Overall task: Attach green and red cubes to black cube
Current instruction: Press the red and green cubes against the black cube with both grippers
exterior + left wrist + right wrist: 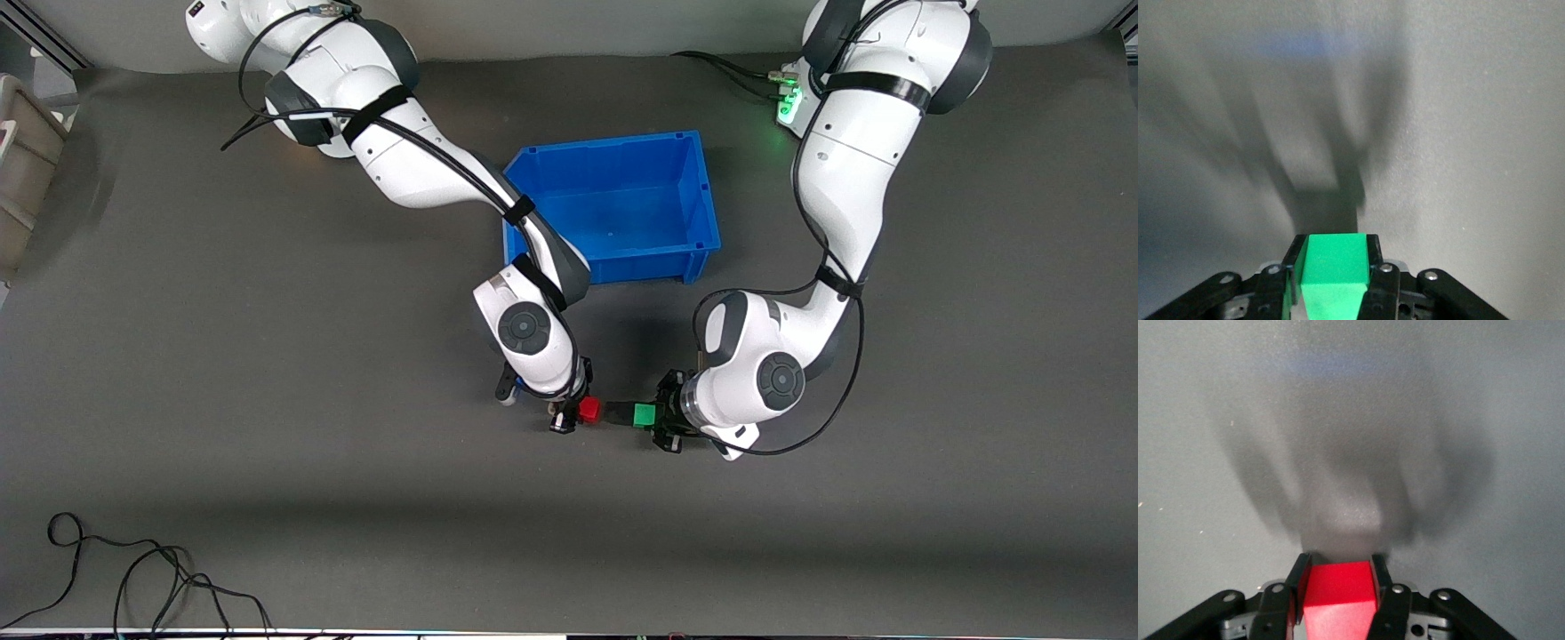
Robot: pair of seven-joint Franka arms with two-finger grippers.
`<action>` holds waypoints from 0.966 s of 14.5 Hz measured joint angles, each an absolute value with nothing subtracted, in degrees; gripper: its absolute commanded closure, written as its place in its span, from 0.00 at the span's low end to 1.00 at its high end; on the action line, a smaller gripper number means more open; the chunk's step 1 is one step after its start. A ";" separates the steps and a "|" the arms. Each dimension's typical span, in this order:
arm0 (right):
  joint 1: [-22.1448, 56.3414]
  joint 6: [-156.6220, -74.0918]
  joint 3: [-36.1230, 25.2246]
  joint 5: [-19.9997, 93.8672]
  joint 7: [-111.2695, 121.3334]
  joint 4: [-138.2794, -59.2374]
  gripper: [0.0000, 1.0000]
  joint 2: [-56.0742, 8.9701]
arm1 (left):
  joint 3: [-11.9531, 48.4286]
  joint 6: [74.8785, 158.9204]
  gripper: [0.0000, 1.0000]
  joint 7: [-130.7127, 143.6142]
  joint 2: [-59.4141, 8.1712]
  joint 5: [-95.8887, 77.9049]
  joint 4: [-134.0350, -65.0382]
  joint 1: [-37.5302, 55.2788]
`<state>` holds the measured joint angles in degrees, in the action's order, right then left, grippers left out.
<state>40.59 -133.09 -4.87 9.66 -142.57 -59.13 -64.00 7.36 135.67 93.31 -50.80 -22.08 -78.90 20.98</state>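
Note:
My left gripper is shut on the bright green cube. In the left wrist view that green cube fills the gap between the black fingers. My right gripper is shut on the bright red cube. The right wrist view shows the red cube clamped the same way. Both grippers face each other low over the grey mat, nearer the front camera than the blue bin. A dark shadow shows between the two coloured cubes.
The open blue bin stands between the arms, farther from the front camera than the cubes. Loose black cables lie near the table's front edge at the right arm's end. A beige box sits off the mat on the same side, but farther back.

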 measured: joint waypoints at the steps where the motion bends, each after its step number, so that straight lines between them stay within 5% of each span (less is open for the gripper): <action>1: 40.72 -133.32 -4.88 9.54 -142.57 -59.12 1.00 -64.20 | 7.38 135.71 1.00 93.52 -50.63 -22.08 -78.87 21.09; 14: 41.59 -133.62 -4.86 8.52 -142.57 -59.06 1.00 -64.24 | 7.22 136.24 1.00 94.19 -50.43 -21.75 -79.23 22.52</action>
<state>41.59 -133.62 -4.86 8.52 -142.57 -59.06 -64.24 7.22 136.24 94.19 -50.43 -21.75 -79.23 22.52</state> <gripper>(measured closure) 0.586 0.604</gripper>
